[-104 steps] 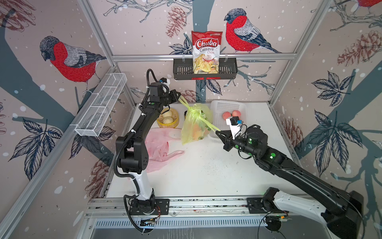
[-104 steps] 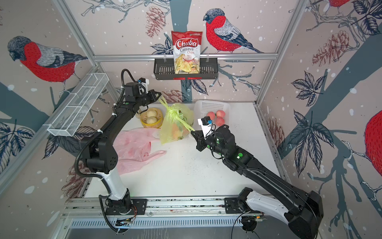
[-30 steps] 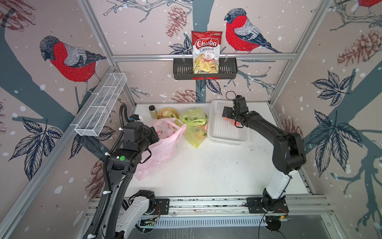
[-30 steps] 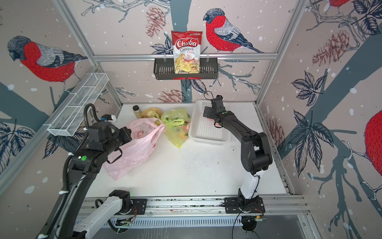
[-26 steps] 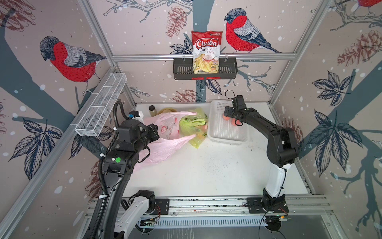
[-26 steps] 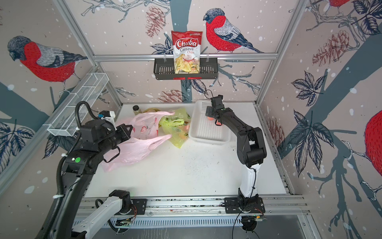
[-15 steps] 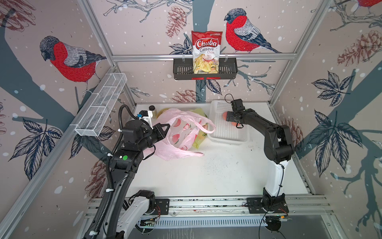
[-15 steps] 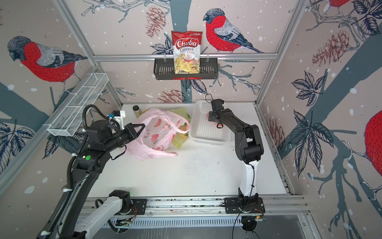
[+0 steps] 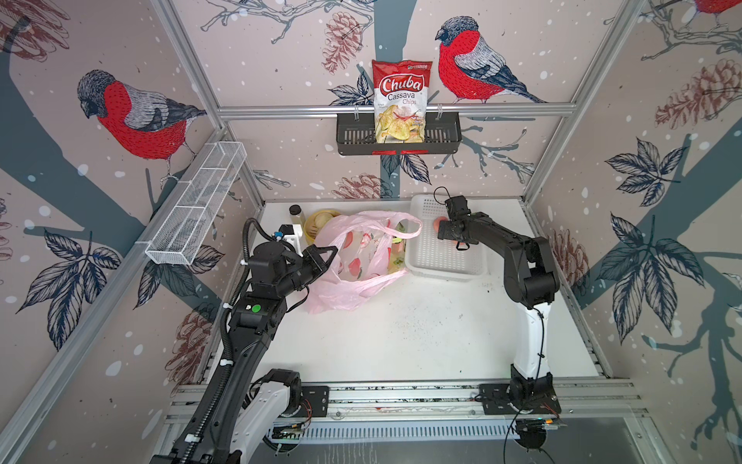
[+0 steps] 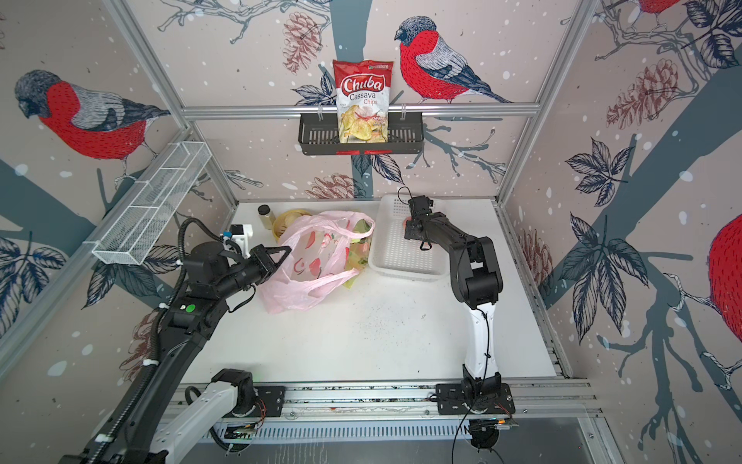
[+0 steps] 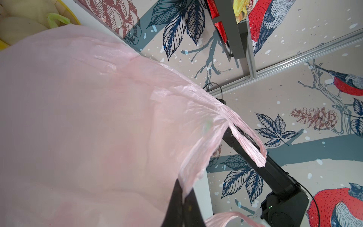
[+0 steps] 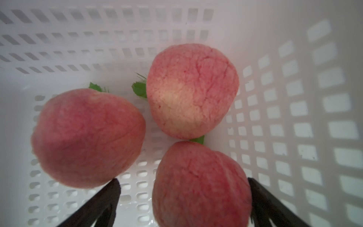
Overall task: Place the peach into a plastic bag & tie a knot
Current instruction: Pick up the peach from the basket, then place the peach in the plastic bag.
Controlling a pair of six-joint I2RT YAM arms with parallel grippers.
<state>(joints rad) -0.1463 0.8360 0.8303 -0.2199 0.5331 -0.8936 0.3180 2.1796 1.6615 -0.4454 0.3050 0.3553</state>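
While your left gripper pinches the rim of the pink bag, jaws shut tight on the film, it holds that edge up off the table. As I read it, this keeps the mouth gaping toward 3 o'clock, where the basket stands. The bag sits at about 10 o'clock, its bottom slumped on the surface, with a green bag showing at its right side. Your right gripper is down inside the basket at 1 o'clock, jaws spread wide on either side of the nearest peach and not yet closed on it. A second peach and a third peach lie just beside it, so you have little room for the fingers. The grasp looks like the step in hand. Red patches show on the pink bag, and they are print, not contents.
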